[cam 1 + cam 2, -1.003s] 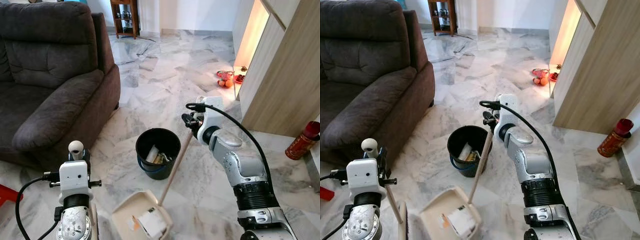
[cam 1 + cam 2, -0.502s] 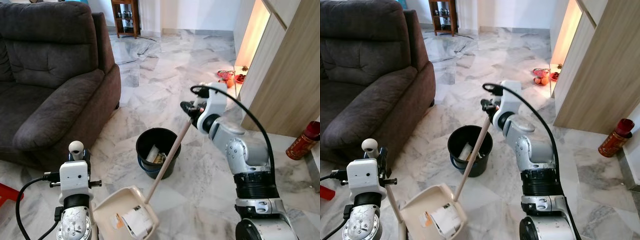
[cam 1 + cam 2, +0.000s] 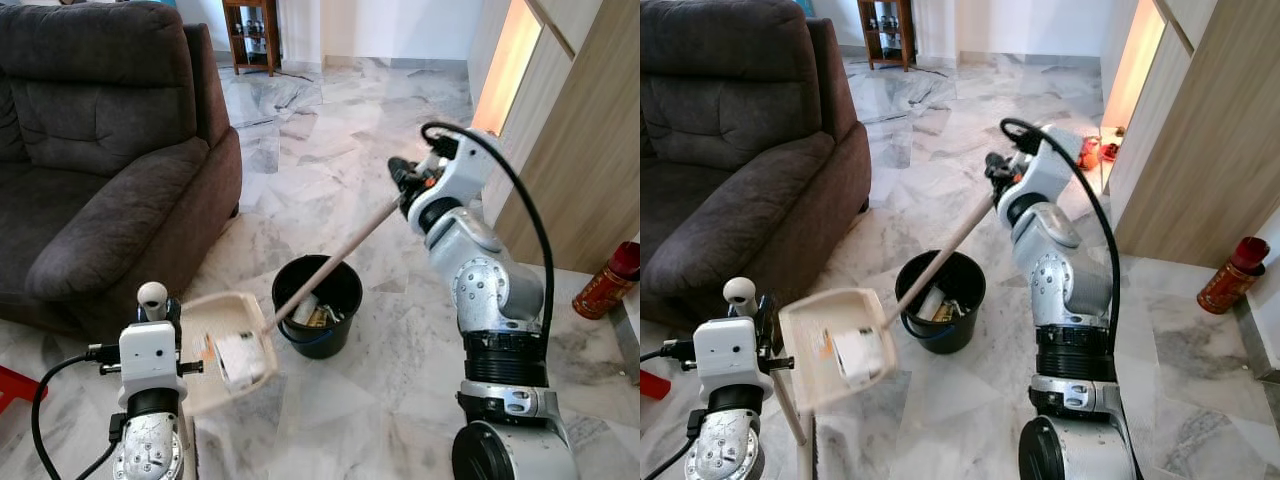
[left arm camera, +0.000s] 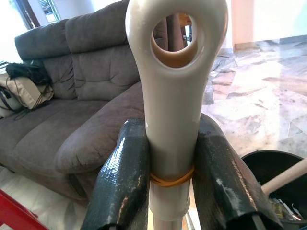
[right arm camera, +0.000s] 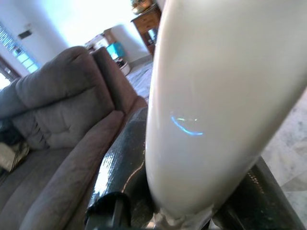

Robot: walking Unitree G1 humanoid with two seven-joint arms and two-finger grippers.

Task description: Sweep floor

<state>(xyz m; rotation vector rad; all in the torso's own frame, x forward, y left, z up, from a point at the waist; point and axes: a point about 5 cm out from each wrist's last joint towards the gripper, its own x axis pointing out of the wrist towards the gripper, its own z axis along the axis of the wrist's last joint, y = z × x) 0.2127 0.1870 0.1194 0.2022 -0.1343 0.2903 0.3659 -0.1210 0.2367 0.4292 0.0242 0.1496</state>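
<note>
A cream dustpan (image 3: 222,345) hangs in the air just left of a black bucket (image 3: 318,305), tilted with its open face toward me. A white piece of rubbish (image 3: 240,361) and small scraps lie in it. Its long pale handle (image 3: 335,258) slants up over the bucket to my right gripper (image 3: 405,186), which is shut on it; in the right wrist view a black finger (image 5: 120,167) presses the handle (image 5: 216,96). My left gripper (image 4: 168,139) is shut on the broom's beige looped handle top (image 3: 152,295) at the lower left. The bucket holds rubbish.
A dark grey sofa (image 3: 100,150) fills the left side. A wooden cabinet (image 3: 570,150) stands at the right with a red container by it and oranges on red dishes near its lit base. Open marble floor (image 3: 330,130) stretches ahead.
My right arm has risen and swung back, lifting the dustpan off the floor and up to the left of the bucket. The left arm with the broom stayed still.
</note>
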